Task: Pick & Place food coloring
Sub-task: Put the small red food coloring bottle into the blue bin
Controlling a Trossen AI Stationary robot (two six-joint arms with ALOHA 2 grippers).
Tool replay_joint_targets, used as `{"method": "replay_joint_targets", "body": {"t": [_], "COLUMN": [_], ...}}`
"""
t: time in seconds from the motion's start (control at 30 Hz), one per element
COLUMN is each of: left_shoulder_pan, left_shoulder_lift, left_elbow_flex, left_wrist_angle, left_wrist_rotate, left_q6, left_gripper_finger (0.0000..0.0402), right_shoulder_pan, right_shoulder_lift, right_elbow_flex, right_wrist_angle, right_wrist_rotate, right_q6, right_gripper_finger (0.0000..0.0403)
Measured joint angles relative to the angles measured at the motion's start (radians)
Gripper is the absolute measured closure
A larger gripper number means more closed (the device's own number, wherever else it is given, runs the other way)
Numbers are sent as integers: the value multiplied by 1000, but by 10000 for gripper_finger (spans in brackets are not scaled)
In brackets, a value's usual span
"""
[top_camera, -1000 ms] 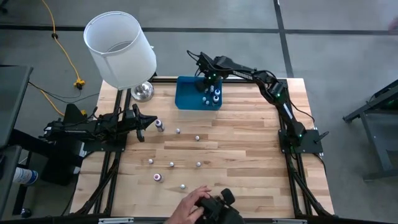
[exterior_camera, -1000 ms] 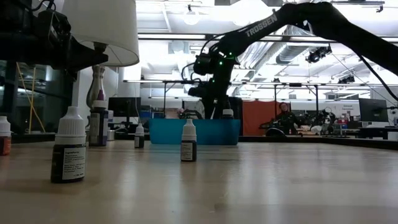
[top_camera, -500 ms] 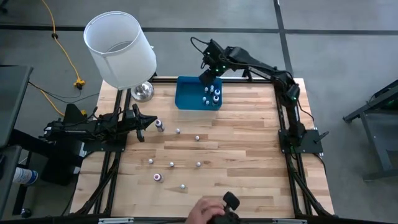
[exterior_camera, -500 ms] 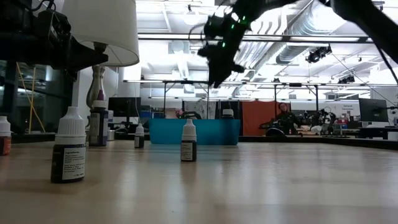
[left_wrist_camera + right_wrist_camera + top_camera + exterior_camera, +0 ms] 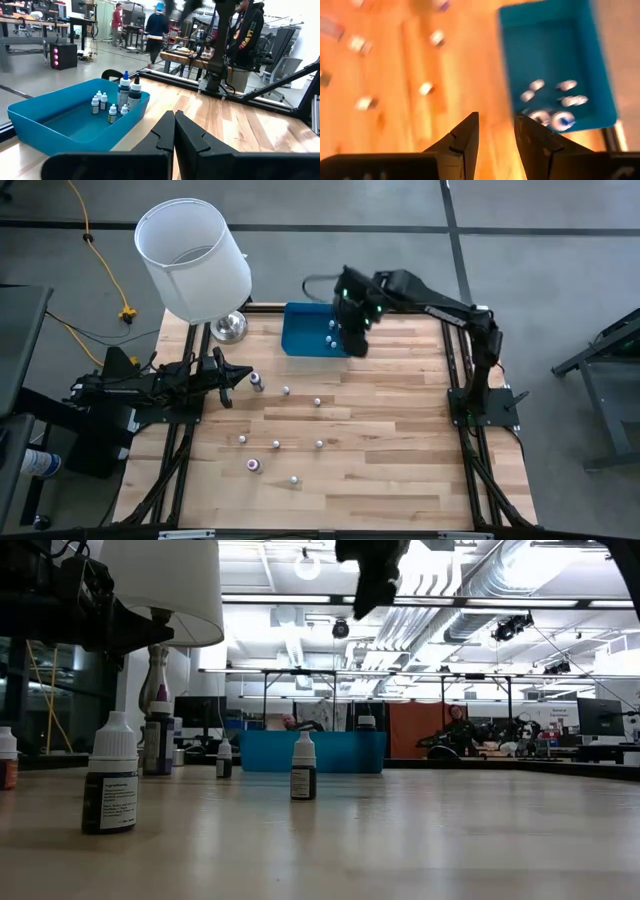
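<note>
The food coloring bottles are tiny and white-capped. Several stand loose on the wooden table (image 5: 286, 391) (image 5: 319, 444) (image 5: 254, 465), and in the low view too (image 5: 112, 790) (image 5: 303, 768). Several more stand on their bases inside the blue tray (image 5: 300, 330) (image 5: 112, 107) (image 5: 555, 100). My right gripper (image 5: 355, 335) (image 5: 496, 131) hangs open and empty, high above the tray's right edge (image 5: 370, 570). My left gripper (image 5: 238, 378) (image 5: 174, 117) waits shut near the table's left edge, beside a dark bottle (image 5: 256, 383).
A lamp with a white shade (image 5: 195, 260) and a shiny metal base (image 5: 230, 327) stands at the far left corner, beside the tray. Bare wood lies on the table's right half and along its near edge. People move in the room beyond (image 5: 157, 27).
My right gripper has risen from inside the blue tray to well above it, then shifted toward the table's near edge and right, over the tray's right side. A person's hand holding a dark device at the near edge has drawn out of view. The bottles have stayed put.
</note>
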Motion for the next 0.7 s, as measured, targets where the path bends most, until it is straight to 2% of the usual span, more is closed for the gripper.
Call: {"method": "replay_joint_targets", "body": {"t": [0.2,0.37,0.57,0.7], "left_shoulder_pan": [0,0,0,0], "left_shoulder_lift": [0,0,0,0], "left_elbow_flex": [0,0,0,0], "left_wrist_angle": [0,0,0,0], "left_wrist_rotate": [0,0,0,0], "left_q6": [0,0,0,0], "left_gripper_finger": [401,401,401,401], "right_shoulder_pan": [159,268,350,394], "right_shoulder_lift": [-7,-8,-8,-7], "right_elbow_flex": [0,-30,-168,-307], "right_wrist_angle": [-112,-123,-105,-30], "right_wrist_rotate": [20,22,23,14], "right_q6": [-48,32,211,170], "right_gripper_finger": [288,288,288,288]}}
